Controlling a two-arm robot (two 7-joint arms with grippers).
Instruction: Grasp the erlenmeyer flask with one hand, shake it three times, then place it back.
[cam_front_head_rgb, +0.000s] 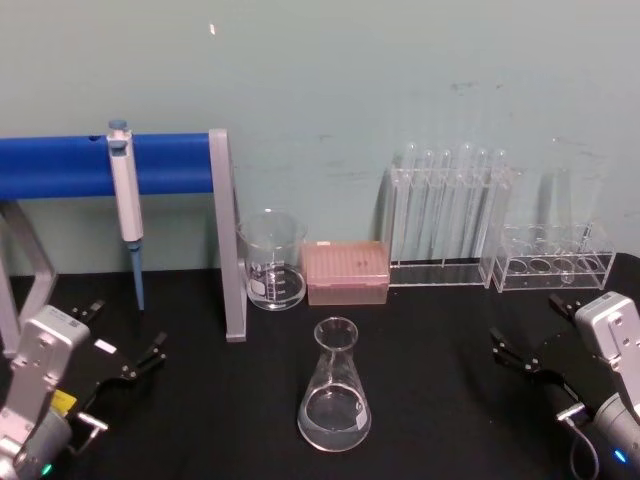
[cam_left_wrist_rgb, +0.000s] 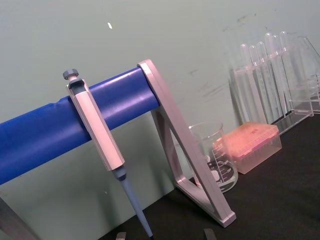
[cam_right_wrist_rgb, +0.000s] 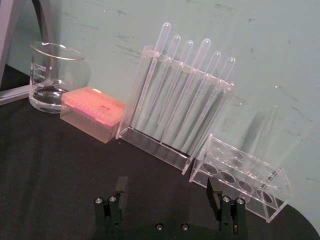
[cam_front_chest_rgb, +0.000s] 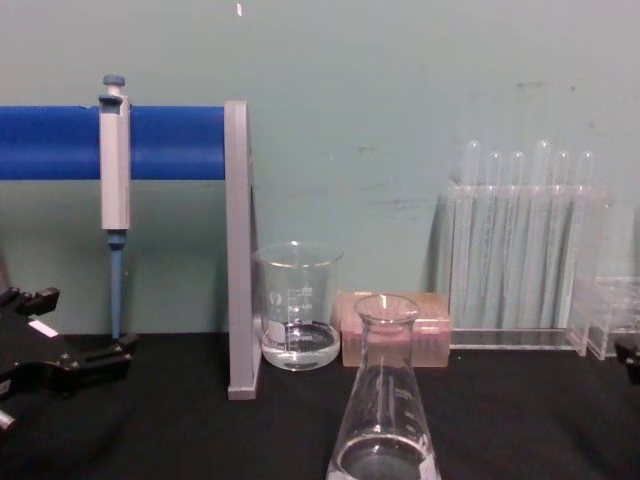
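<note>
Erlenmeyer flask (cam_front_head_rgb: 335, 395) stands upright on the black surface (cam_front_head_rgb: 440, 410), centre front, apart from the beaker (cam_front_head_rgb: 272, 260) and pink tip box (cam_front_head_rgb: 346, 272) behind it. My left end effector (cam_front_head_rgb: 130, 328) sits low at my left, fingers spread wide, nothing in them. Right end effector (cam_front_head_rgb: 524, 322) is low at my right, also spread and empty. Neither touches the flask.

Handling, my guess: thin rigid glass, smooth so slippery, breakable. Light, with a little clear liquid pooled in the base that will slosh. I'd grip the narrow neck just under the flared rim, which should stop slip; the sloped cone would squeeze out. Moderate squeeze only.
</note>
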